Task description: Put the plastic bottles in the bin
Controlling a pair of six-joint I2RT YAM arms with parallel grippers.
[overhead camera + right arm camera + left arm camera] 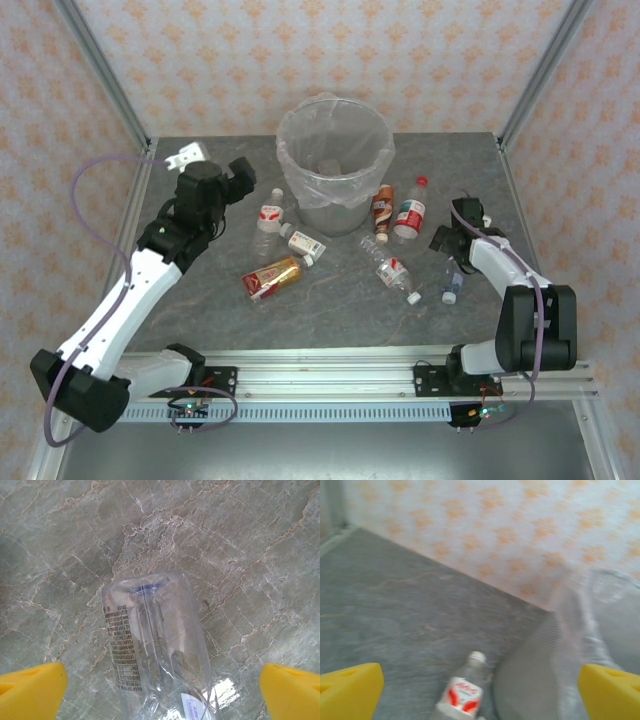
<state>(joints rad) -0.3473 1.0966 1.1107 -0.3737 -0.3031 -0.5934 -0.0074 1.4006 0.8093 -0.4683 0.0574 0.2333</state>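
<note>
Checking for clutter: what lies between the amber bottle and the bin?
In the top view, a small white bottle lies on its side between the amber bottle and the bin.

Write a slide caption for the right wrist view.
Right end effector open wide over a clear bottle lying on the grey marbled table.

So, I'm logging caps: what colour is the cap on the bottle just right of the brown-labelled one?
Red; the cap shows best in the top external view.
</note>
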